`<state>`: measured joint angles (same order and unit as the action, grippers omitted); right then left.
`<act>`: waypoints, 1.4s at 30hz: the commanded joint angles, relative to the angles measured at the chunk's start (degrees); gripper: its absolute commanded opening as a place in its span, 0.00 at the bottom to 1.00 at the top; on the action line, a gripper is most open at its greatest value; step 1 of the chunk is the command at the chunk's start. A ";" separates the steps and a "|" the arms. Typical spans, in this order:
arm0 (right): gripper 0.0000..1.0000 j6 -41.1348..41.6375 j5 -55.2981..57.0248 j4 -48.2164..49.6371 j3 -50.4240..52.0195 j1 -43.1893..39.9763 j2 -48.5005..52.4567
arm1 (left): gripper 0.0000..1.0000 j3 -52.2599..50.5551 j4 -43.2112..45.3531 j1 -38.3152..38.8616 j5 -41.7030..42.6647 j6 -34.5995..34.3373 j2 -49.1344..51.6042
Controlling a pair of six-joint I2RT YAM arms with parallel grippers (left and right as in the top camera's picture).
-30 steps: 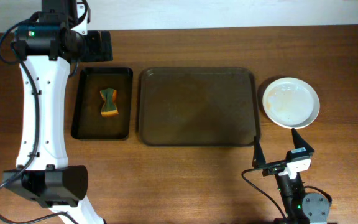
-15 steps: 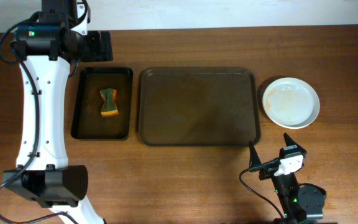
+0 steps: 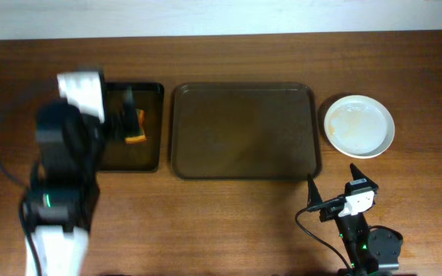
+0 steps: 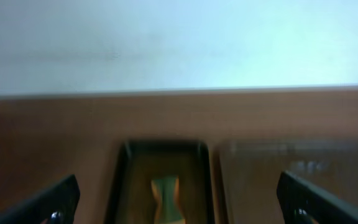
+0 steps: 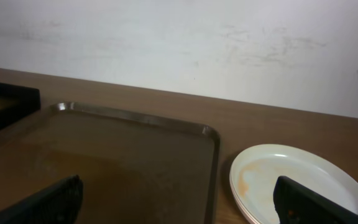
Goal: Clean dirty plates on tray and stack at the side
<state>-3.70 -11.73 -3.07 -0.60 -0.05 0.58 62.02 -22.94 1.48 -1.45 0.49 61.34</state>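
Observation:
A stack of white plates (image 3: 359, 126) sits on the table right of the brown tray (image 3: 244, 130); the top plate has a faint orange smear. The tray holds nothing. In the right wrist view the plates (image 5: 297, 180) lie ahead on the right and the tray (image 5: 123, 155) ahead on the left. My right gripper (image 3: 333, 180) is open and empty, in front of the tray's near right corner, short of the plates; its fingers also show in the right wrist view (image 5: 179, 199). My left arm (image 3: 67, 142) is blurred. My left gripper (image 4: 178, 186) is open and empty, facing the sponge.
A smaller black tray (image 3: 148, 149) stands left of the brown tray, with an orange and green sponge (image 3: 135, 126) in it; both show blurred in the left wrist view, the black tray (image 4: 124, 180) and the sponge (image 4: 165, 196). A white wall runs behind the table.
My left arm has swung from the back left corner toward the front, over the black tray's left side. My right gripper drew back a little from the plates, then stayed still.

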 commanded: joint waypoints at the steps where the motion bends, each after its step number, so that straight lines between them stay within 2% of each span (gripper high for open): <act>1: 0.98 -0.35 -0.50 -0.22 0.28 0.52 -0.39 | 1.00 -26.80 14.10 -0.55 1.49 3.69 -23.85; 4: 0.98 -0.35 -0.50 -0.24 0.28 0.52 -0.39 | 1.00 -45.09 19.54 -2.10 7.04 10.84 -43.65; 6: 0.98 -0.37 -0.50 -0.22 0.28 0.52 -0.39 | 1.00 -51.98 19.47 -3.32 8.15 11.65 -52.48; 10: 0.99 -0.35 -0.50 -0.22 0.28 0.52 -0.39 | 1.00 -59.89 19.45 -3.52 6.73 16.57 -60.26; 13: 0.98 -0.35 -0.50 -0.22 0.28 0.52 -0.39 | 1.00 -61.55 18.23 -3.52 1.77 16.55 -60.92; 42: 0.98 -0.35 -0.50 -0.22 0.28 0.52 -0.37 | 1.00 -61.51 18.23 -3.52 1.66 16.52 -61.00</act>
<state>-3.70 -11.73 -3.05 -0.60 0.01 0.62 1.15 -4.73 -1.76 1.02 15.92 1.10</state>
